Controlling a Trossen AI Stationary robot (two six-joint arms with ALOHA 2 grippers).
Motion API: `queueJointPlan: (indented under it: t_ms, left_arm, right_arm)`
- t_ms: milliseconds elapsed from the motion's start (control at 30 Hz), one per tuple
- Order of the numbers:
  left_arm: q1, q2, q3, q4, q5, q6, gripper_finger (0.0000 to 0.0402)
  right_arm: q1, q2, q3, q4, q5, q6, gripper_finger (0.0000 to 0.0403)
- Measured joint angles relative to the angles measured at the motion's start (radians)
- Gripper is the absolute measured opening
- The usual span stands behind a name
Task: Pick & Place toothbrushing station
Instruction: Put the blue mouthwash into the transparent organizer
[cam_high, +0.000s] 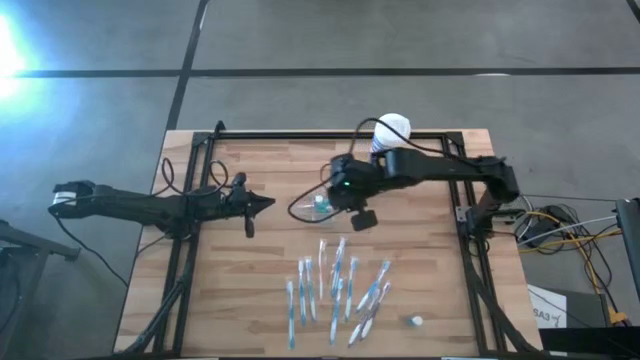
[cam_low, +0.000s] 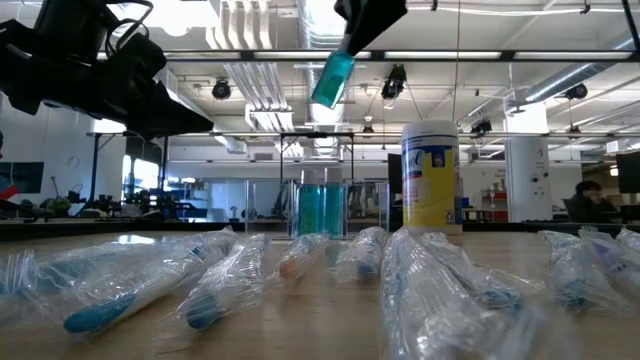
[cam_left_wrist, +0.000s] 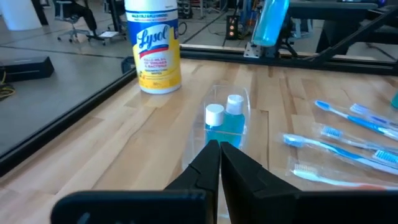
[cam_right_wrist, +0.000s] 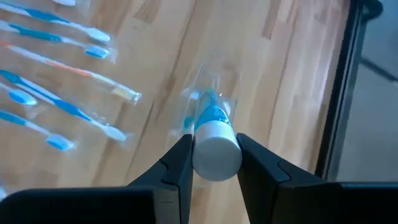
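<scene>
The toothbrushing station (cam_left_wrist: 241, 94), a clear plastic holder, stands on the wooden table at mid-centre (cam_high: 316, 207) with two white-capped blue bottles (cam_left_wrist: 225, 118) upright inside it. My right gripper (cam_right_wrist: 216, 149) hovers above the holder, shut on a third small blue bottle (cam_low: 333, 78). My left gripper (cam_left_wrist: 219, 152) is shut and holds nothing. It points level at the holder from the table's left side (cam_high: 266, 203), a short way off. My right gripper pinches the blue bottle at its white cap end (cam_right_wrist: 216, 163) between its two fingers. The fingers slant steeply down from above. The bottle hangs below them, blue body (cam_right_wrist: 211, 117) downward and tilted, lifted clear above the holder (cam_right_wrist: 211, 84).
A yellow, white-lidded Lysol canister (cam_high: 390, 130) stands behind the holder near the far edge. Several wrapped toothbrushes (cam_high: 335, 285) lie spread over the near half of the table. A small pale object (cam_high: 416, 321) lies near the front right. Black frame rails (cam_high: 470, 240) border the table.
</scene>
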Motion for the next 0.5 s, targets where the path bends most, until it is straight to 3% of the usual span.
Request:
queueJointPlan:
  t_ms: [233,500]
  left_arm:
    - [0.0,0.0,0.0,-0.001,-0.01,-0.019,0.0016]
    - [0.0,0.0,0.0,-0.02,-0.009,-0.044,0.0013]
  right_arm:
    - [-0.003,0.177,0.192,-0.145,0.004,-0.166,0.009]
    - [-0.009,0.314,0.33,-0.191,0.009,-0.202,0.009]
